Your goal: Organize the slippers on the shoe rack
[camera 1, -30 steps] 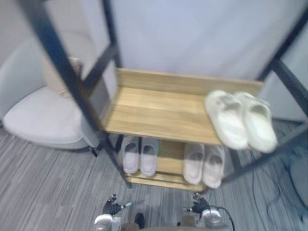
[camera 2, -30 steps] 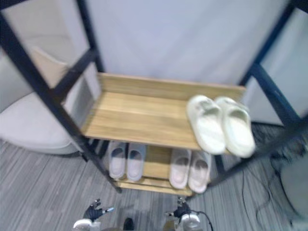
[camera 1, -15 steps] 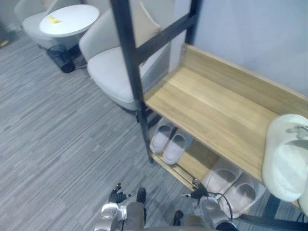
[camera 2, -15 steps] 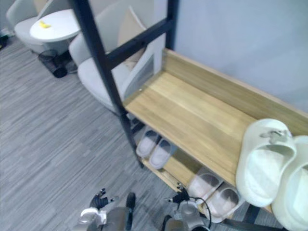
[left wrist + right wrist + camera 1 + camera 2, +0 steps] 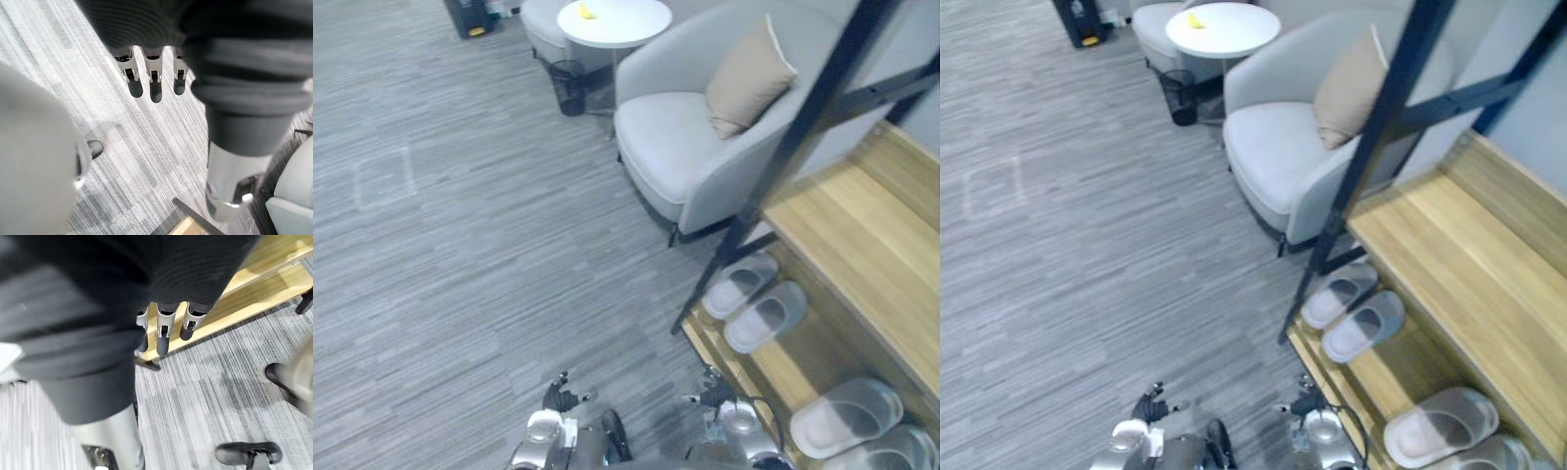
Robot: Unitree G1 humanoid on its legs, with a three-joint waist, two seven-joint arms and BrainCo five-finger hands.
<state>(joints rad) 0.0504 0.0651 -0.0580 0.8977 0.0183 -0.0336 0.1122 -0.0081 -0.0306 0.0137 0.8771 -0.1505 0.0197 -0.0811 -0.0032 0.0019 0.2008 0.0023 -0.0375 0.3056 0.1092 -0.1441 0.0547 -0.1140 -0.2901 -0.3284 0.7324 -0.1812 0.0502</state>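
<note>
The shoe rack has a black frame (image 5: 777, 182) and a wooden upper shelf (image 5: 867, 245) at the right. On its lower shelf (image 5: 1400, 367) lies a pair of pale grey slippers (image 5: 754, 300), toes inward. A second pale pair (image 5: 850, 421) lies further right on the same shelf. My left hand (image 5: 561, 398) hangs low over the grey floor, its fingers (image 5: 154, 78) straight and holding nothing. My right hand (image 5: 710, 393) hangs by the rack's near corner, its fingers (image 5: 166, 330) straight and empty too.
A grey armchair (image 5: 700, 152) with a beige cushion (image 5: 746, 78) stands against the rack's left side. Behind it are a round white table (image 5: 613, 20) and a black wire bin (image 5: 570, 84). Grey striped carpet (image 5: 460, 245) spreads to the left.
The camera has swung left: the rack slid to the right edge, the white slippers on the upper shelf left the picture, the armchair and table came in. Both hands hang as before.
</note>
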